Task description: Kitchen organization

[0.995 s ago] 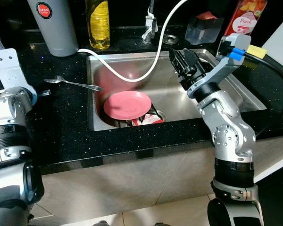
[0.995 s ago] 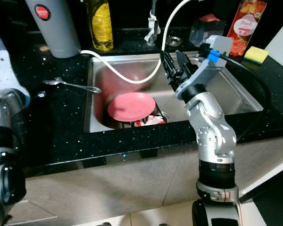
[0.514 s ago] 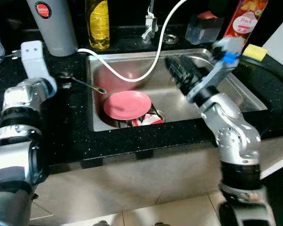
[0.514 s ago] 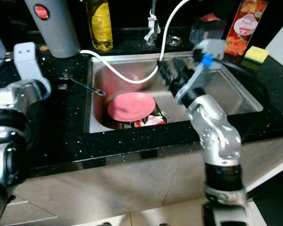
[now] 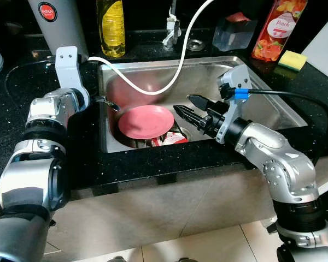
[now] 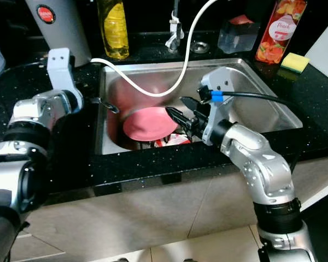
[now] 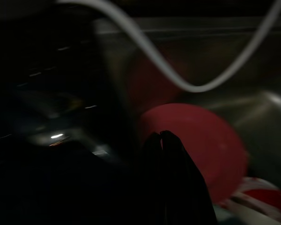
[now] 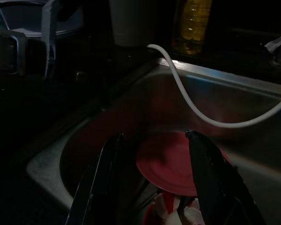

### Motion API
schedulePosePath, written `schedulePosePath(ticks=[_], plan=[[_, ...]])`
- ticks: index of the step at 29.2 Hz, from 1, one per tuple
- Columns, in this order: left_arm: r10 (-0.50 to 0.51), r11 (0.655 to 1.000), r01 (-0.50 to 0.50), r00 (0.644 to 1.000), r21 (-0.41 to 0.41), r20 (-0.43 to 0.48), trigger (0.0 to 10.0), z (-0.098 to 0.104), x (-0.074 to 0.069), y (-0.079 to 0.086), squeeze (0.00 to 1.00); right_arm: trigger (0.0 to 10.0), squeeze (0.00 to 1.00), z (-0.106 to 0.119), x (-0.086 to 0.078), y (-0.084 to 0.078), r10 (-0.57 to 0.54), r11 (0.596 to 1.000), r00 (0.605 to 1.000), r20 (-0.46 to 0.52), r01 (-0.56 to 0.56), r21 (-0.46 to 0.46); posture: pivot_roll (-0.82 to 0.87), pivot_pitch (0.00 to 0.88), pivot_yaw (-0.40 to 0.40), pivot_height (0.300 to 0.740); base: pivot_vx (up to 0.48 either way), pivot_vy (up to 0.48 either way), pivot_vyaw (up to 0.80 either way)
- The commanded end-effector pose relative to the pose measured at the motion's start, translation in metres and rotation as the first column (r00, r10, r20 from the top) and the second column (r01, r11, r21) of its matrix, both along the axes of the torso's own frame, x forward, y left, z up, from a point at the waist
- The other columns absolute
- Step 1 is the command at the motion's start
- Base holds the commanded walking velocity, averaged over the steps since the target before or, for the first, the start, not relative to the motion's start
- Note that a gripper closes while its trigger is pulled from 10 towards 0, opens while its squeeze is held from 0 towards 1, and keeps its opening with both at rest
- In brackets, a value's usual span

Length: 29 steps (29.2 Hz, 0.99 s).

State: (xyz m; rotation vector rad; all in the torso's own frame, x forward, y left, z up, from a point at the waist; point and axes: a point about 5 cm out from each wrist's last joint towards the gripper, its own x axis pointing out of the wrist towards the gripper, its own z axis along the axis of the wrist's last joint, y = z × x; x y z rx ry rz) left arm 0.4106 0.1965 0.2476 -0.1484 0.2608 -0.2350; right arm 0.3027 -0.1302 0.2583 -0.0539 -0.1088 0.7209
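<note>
Right gripper [image 5: 183,107]: fingers [image 8: 210,164] held apart, poised above the steel sink [image 5: 273,109], just beside the pink plate [image 5: 146,121]. Left gripper [image 7: 161,140]: fingers pressed together, seen at the sink's left rim, above the plate. Plate: propped over red-and-white packaging [image 5: 172,138] near the drain. White hose [image 5: 147,87]: draped into the sink. Black table [image 5: 93,158]: carries an oil bottle [image 5: 110,27], grey flask [image 5: 57,24], juice bottle [image 5: 271,30] and yellow sponge [image 5: 292,60].
</note>
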Motion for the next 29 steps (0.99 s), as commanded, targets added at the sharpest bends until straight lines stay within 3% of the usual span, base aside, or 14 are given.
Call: schedulePosePath(ticks=[1,3,5,6,7,9,10,15,17,18,19,27,28,29], plan=[[-0.057,0.998,0.057,0.998,-0.012,0.023,10.0,0.008,0.000,-0.009,0.00,10.0,0.00,0.006,0.000,-0.001,0.004,1.000,1.000,0.021,-0.004,0.009,0.04,0.049,0.008,0.740,0.000,0.000,0.00],[-0.053,0.998,0.052,0.996,0.018,0.071,10.0,0.017,0.000,-0.008,0.00,10.0,0.00,0.007,-0.001,-0.002,0.007,1.000,1.000,0.028,-0.008,0.014,0.04,0.046,0.009,0.740,0.000,0.000,0.00],[0.063,0.990,-0.076,0.992,0.117,0.109,10.0,0.021,0.001,0.007,0.00,10.0,0.00,0.008,-0.002,-0.001,0.010,1.000,0.999,0.032,-0.011,0.019,0.04,0.045,0.013,0.740,0.000,0.000,0.00],[0.063,0.990,-0.076,0.992,0.117,0.109,10.0,0.021,0.001,0.007,0.00,10.0,0.00,0.008,-0.002,-0.001,0.010,1.000,0.999,0.032,-0.011,0.019,0.04,0.045,0.013,0.740,0.000,0.000,0.00],[0.122,0.976,-0.141,0.986,0.167,0.117,10.0,0.021,0.001,0.015,0.00,10.0,0.00,0.008,-0.002,-0.001,0.011,1.000,0.999,0.032,-0.012,0.021,0.04,0.045,0.013,0.740,0.000,0.000,0.00],[0.205,0.961,-0.222,0.972,0.162,0.116,10.0,0.022,0.000,0.028,0.00,10.0,0.00,0.008,-0.002,0.000,0.009,1.000,0.999,0.032,-0.010,0.025,0.04,0.045,0.009,0.740,0.000,0.000,0.00],[0.193,0.969,-0.205,0.977,0.139,0.093,10.0,0.020,0.000,0.028,0.00,10.0,0.00,0.008,-0.002,0.000,0.006,1.000,1.000,0.031,-0.007,0.027,0.05,0.042,0.004,0.740,0.000,0.000,0.00],[0.135,0.987,-0.137,0.991,0.084,0.023,10.0,0.011,0.002,0.016,0.00,10.0,0.00,0.009,0.001,0.000,-0.010,0.999,0.999,0.034,0.008,0.038,0.05,0.039,0.004,0.740,0.000,0.000,0.00],[0.106,0.993,-0.107,0.994,-0.046,-0.029,10.0,0.011,0.003,-0.004,0.02,10.0,0.00,0.010,0.003,0.000,-0.018,0.999,0.999,0.040,0.016,0.043,0.05,0.037,0.016,0.740,0.000,0.000,0.00],[0.106,0.993,-0.107,0.994,-0.046,-0.029,10.0,0.011,0.003,-0.004,0.02,10.0,0.00,0.010,0.003,0.000,-0.018,0.999,0.999,0.040,0.016,0.043,0.05,0.037,0.016,0.740,0.000,0.000,0.00],[0.102,0.990,-0.107,0.994,-0.096,-0.049,10.0,0.012,0.003,-0.013,0.02,10.0,0.00,0.011,0.003,0.000,-0.019,0.999,0.999,0.043,0.018,0.045,0.05,0.037,0.016,0.740,0.000,0.000,0.00],[0.029,0.995,-0.028,1.000,-0.097,0.007,10.0,0.036,-0.017,-0.041,0.00,10.0,0.00,0.008,0.001,-0.003,-0.040,0.998,0.999,0.035,0.038,0.049,0.05,0.044,0.021,0.740,0.000,0.000,0.00],[0.039,0.995,-0.040,0.999,-0.090,-0.004,10.0,0.036,-0.020,-0.041,0.84,10.0,0.00,0.007,0.001,-0.004,-0.041,0.998,0.999,0.032,0.040,0.049,0.05,0.044,0.021,0.740,0.000,0.000,0.00],[0.080,0.993,-0.082,0.996,-0.086,-0.032,10.0,0.036,-0.025,-0.038,1.00,10.0,0.00,0.007,0.001,-0.004,-0.037,0.998,0.999,0.036,0.035,0.054,0.06,0.041,0.017,0.740,0.000,0.000,0.00]])
